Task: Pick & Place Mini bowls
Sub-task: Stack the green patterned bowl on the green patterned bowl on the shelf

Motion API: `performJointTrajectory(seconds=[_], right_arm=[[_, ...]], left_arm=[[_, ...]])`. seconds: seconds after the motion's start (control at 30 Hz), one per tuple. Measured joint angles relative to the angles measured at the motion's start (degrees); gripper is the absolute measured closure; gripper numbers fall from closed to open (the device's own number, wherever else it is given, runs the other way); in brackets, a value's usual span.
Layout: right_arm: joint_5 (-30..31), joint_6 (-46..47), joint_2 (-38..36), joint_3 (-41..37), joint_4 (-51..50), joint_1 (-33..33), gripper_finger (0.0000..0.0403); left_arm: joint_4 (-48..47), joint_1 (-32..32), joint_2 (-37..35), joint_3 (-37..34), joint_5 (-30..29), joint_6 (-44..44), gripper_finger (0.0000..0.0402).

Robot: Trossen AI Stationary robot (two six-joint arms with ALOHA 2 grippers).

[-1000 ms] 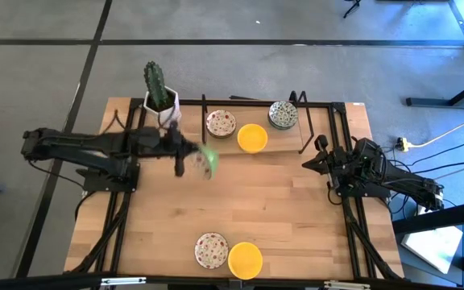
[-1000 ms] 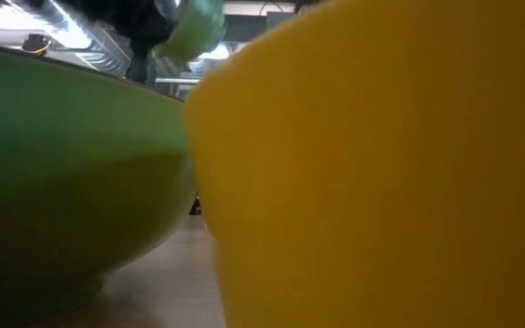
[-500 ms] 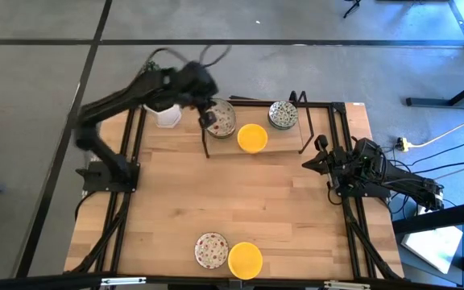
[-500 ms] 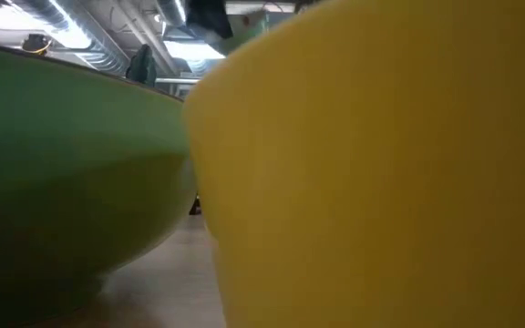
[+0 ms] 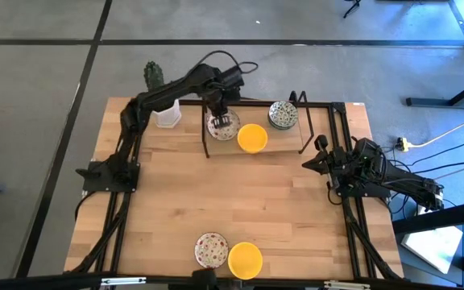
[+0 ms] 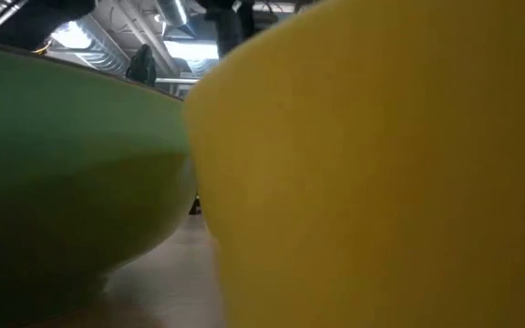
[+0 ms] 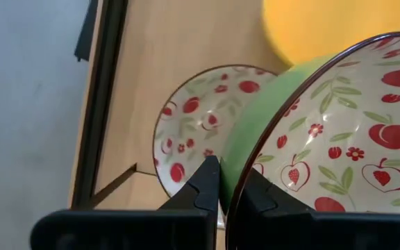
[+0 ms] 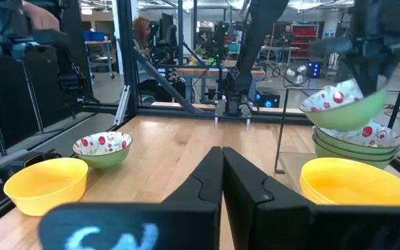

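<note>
My left gripper is over the far stack of red-speckled mini bowls, shut on one more such bowl, white with red fruit inside and green outside. In the right wrist view this bowl sits tilted just above the stack. Next to that stack are a yellow stack and a green-grey stack. At the near edge rest one red-speckled bowl and one yellow bowl. My right gripper waits shut at the table's right side. My left gripper pinches the held bowl's rim, one finger on the green outside and the other finger on the patterned inside. The fingers come from above, pointing down. The bowl hangs tilted over the stack; whether it touches the stack I cannot tell.
A thin black wire frame stands around the far stacks. The white cactus pot sits at the far left. The low view is filled by the near yellow bowl and a green bowl wall. Bare wood lies mid-table.
My left arm has swung from left of the table's middle toward the far edge, carrying the red-speckled bowl, and has come down over the far red-speckled stack. The bowl stays held and now sits tilted just above that stack.
</note>
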Motion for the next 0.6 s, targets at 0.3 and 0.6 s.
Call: performJointTrajectory(seconds=[0.3,0.6], right_arm=[[0.0,0.0,0.0,0.0,0.0,0.0,0.0391],[0.0,0.0,0.0,0.0,0.0,0.0,0.0391]], left_arm=[[0.0,2.9,2.2,0.6,0.0,-1.0,0.0393],[1.3,4.1,4.3,0.6,2.7,-1.1,0.0393]])
